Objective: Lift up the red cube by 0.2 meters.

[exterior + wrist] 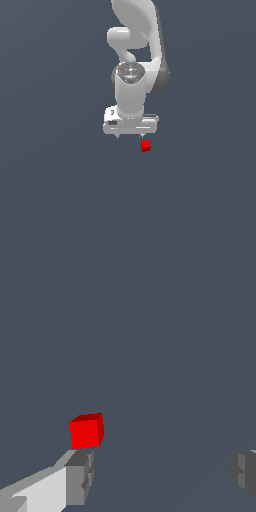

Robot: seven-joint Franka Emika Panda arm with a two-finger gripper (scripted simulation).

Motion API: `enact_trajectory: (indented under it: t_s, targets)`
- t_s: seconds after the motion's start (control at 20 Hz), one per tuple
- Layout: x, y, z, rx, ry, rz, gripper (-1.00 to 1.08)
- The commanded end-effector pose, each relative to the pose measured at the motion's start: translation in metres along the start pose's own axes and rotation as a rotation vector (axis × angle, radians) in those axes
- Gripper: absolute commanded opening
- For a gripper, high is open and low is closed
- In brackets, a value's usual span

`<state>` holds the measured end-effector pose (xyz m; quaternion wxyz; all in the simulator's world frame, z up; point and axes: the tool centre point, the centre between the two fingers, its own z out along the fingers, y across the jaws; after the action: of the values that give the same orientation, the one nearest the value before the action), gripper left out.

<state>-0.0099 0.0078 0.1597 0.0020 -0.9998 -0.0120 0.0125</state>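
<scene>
Small matte red cube [86, 431] not yet grasped; white claw [130, 135] held open, cube beside one fingertip [80, 476]; alignment, grasp, lift remain.

The white arm [135, 60] comes down from the top of the exterior view, and its wrist points straight down. The gripper [130, 136] hangs below it with the fingers [80, 476] spread wide apart. Nothing is between them. In the exterior view only their short tips show under the gripper body.
</scene>
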Motion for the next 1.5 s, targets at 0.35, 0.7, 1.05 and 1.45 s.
enact_trajectory:
  t_s: [0.35, 0.7, 1.05, 1.45]
  targets:
    - [-0.003, -0.008, 0.012, 0.0, 0.002, -0.009, 1.0]
    - [-0.011, -0.031, 0.05, -0.001, 0.009, -0.038, 1.0]
    - [-0.022, -0.063, 0.103, -0.002, 0.018, -0.077, 1.0]
    - [-0.028, -0.082, 0.137, -0.004, 0.024, -0.101, 1.0]
